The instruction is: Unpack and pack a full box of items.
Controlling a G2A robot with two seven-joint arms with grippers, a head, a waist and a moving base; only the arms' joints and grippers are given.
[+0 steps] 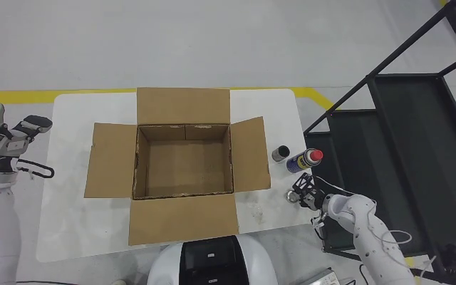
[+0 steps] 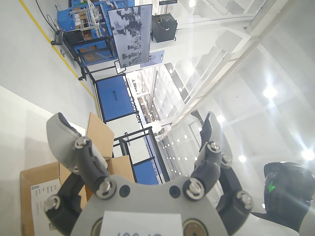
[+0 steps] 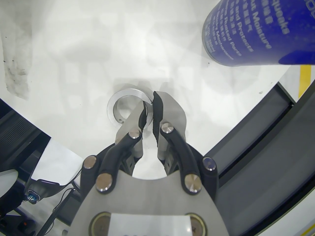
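An open, empty cardboard box (image 1: pixel 184 167) stands mid-table with all its flaps spread out; one flap (image 2: pixel 39 185) shows in the left wrist view. A metal ring (image 3: pixel 123 96) lies flat on the white table near its right front corner (image 1: pixel 292 196). My right gripper (image 3: pixel 149 104) is shut on the ring's rim, one finger inside the hole and one outside, and in the top view it sits right of the ring (image 1: pixel 303 191). Off the table's left edge, my left gripper (image 2: pixel 134 128) is open and empty, tilted up toward the ceiling (image 1: pixel 25 132).
A blue spray can (image 1: pixel 304 160) with a red cap stands upright just behind the ring, close to the gripper (image 3: pixel 258 25). A small grey cylinder (image 1: pixel 281 152) stands beside it. A black metal rack (image 1: pixel 385 142) borders the table's right edge.
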